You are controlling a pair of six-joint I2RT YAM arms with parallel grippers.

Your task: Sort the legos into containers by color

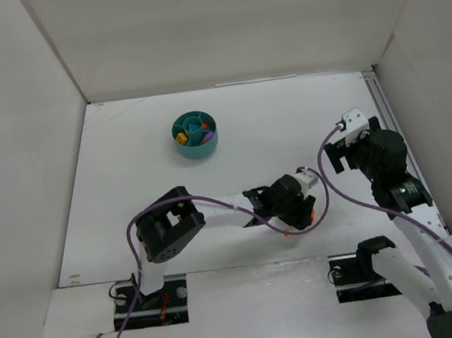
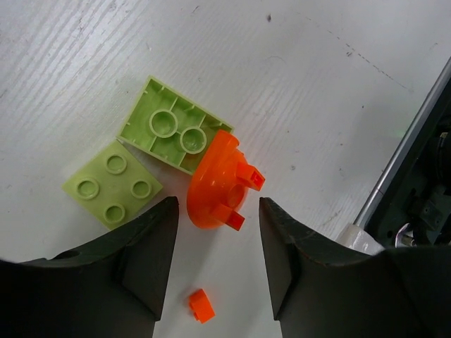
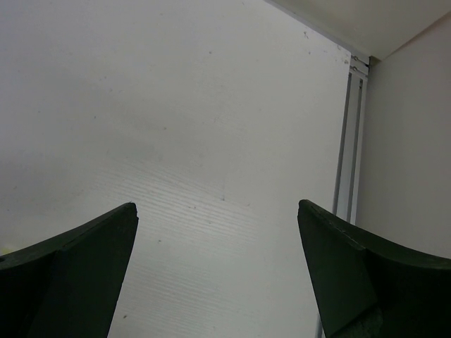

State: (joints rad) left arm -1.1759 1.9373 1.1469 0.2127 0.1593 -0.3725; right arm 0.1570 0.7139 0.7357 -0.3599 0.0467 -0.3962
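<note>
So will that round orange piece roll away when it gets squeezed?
Maybe. The orange piece looks rounded and sits tilted, so it could tip or skid. It looks hard and small, so the fingers probably won't bend it.

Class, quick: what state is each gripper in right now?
Left gripper: part open and closing, jaws either side of the orange piece, not gripping it.
Right gripper: open, empty.

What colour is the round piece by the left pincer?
Orange round piece; best in left wrist view.
</note>
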